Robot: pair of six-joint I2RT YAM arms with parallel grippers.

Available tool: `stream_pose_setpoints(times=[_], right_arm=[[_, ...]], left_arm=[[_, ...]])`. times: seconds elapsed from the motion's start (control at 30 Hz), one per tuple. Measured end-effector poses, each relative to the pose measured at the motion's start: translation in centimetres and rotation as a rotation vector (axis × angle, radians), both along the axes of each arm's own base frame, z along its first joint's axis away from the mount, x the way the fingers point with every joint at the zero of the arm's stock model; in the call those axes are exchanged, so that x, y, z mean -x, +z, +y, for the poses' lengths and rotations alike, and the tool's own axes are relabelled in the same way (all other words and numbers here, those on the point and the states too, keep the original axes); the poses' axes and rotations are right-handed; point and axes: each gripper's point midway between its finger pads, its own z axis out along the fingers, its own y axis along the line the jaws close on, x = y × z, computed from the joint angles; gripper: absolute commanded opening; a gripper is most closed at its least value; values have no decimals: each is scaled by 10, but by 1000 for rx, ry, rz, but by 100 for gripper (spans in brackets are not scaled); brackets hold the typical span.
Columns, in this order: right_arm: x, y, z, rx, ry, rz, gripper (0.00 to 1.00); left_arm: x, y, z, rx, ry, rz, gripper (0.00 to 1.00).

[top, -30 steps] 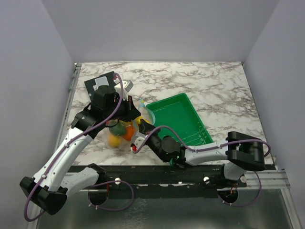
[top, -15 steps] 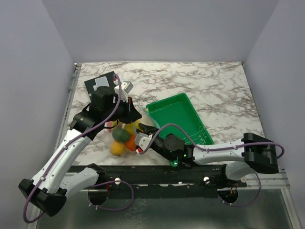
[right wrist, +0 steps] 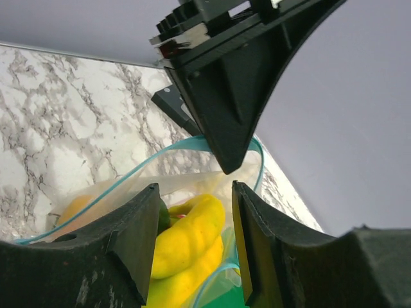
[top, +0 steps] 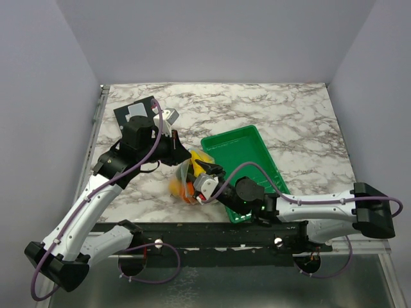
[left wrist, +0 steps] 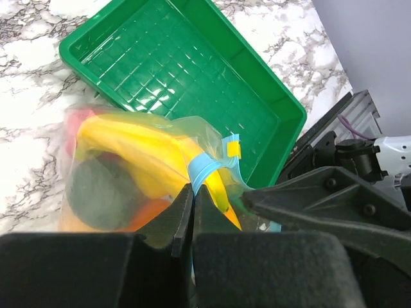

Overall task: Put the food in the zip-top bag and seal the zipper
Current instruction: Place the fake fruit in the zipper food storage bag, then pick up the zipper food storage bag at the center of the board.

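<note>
**Left gripper pinches the zipper; right gripper spread at the bag's mouth**

The left gripper [left wrist: 192,192] has its fingers pressed together on the blue zipper [left wrist: 205,168], holding the bag [left wrist: 122,138] by its mouth edge. Food [top: 180,186] is inside the bag: bananas [left wrist: 138,144] uppermost, with a dark green piece, an orange one and a red one around them. In the top view the bag sits between the two grippers, just beside the far left corner of the green tray [top: 247,154], over the marble table [top: 289,122]. Whether it touches the table cannot be told. The right gripper [right wrist: 192,189] is spread wide just beside the bag's mouth, gripping nothing, with the bananas showing between its fingers.
</note>
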Motion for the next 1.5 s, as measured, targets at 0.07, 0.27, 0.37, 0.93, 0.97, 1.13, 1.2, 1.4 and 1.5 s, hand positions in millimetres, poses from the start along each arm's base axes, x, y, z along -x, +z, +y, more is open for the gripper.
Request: stream_pose_setpoints(times=[0.07,0.27,0.37,0.93,0.97,1.13,1.2,1.4,1.5], right_arm=[[-1,3,-6,0,-14,7,55],[-2,14,-26,-21,-61,73,65],[-3,27,-34,-61,-86,122,71],[-16,25,-50,-13,-310,443,75],[-16,20,-52,1,-317,466,75],[-16,13,-58,23,-342,578,72],[-18,13,-59,20,-358,622,68],[-19,-11,-57,44,-374,747,63],[-17,-25,-51,69,-377,788,62]], left_arm=[[0,0,0,-1,-1,-1,0],[-1,-1,0,-8,-5,-5,0],[-2,-2,0,-13,-8,-7,0],[-3,4,1,-30,-24,-49,0],[-3,5,2,-32,-26,-53,0],[-2,4,3,-48,-31,-59,0],[-1,3,4,-54,-33,-55,0],[0,0,5,-61,-35,-46,0],[0,0,5,-62,-35,-47,0]])
